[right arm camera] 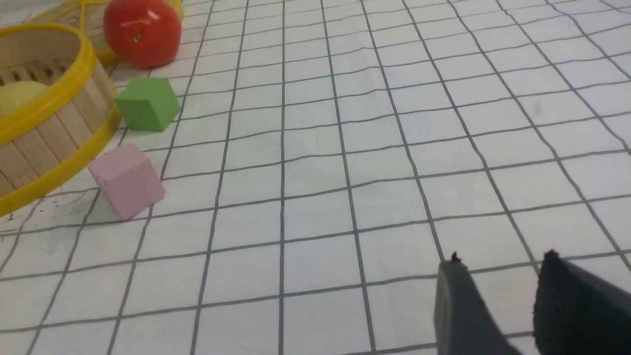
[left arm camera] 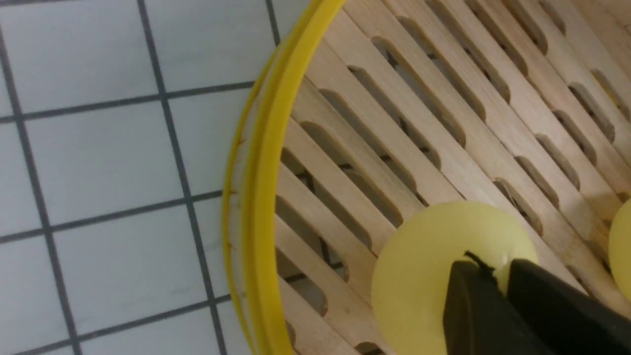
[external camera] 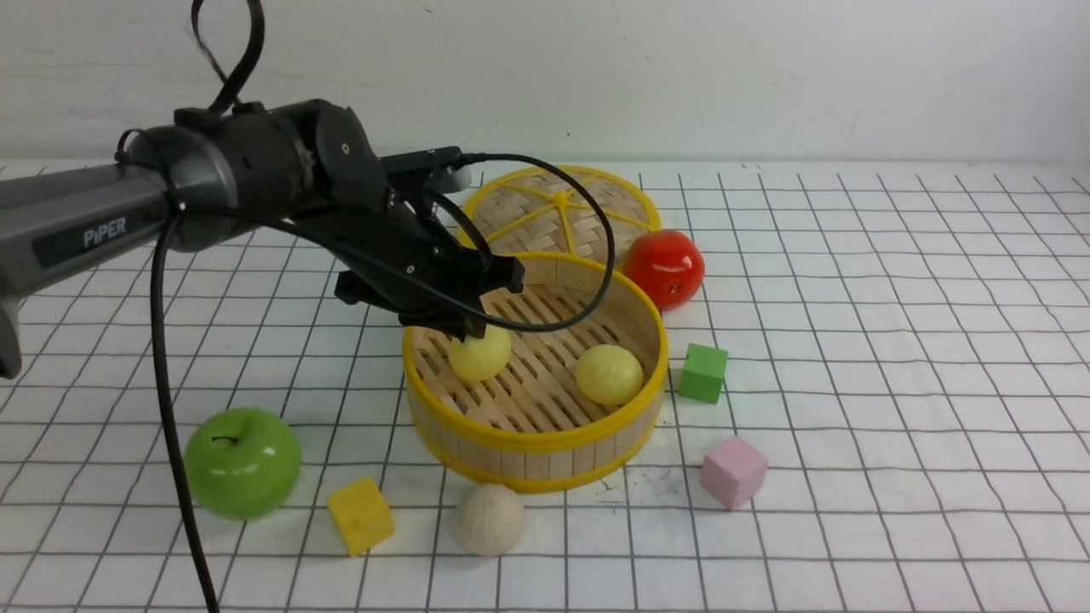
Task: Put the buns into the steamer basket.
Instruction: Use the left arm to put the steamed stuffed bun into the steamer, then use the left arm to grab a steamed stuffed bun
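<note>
Two pale yellow buns are sitting inside the steamer basket (external camera: 528, 443). The far yellow bun (external camera: 608, 374) is lying free. The near yellow bun (external camera: 479, 353) is resting under the left jaws, which are standing narrow with their tips on its top; whether they are pinching it, I cannot tell. The right jaws are standing apart, holding nothing. The cream bun (external camera: 490, 518) is waiting on the counter (external camera: 851, 340), just beside the basket. Likely risks: the soft bun clinging and lifting out, or the drooping cable (external camera: 610, 255) snagging the rim.

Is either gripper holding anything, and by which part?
Right gripper holds nothing. Left gripper sits atop a yellow bun; whether it grips cannot be told.
</note>
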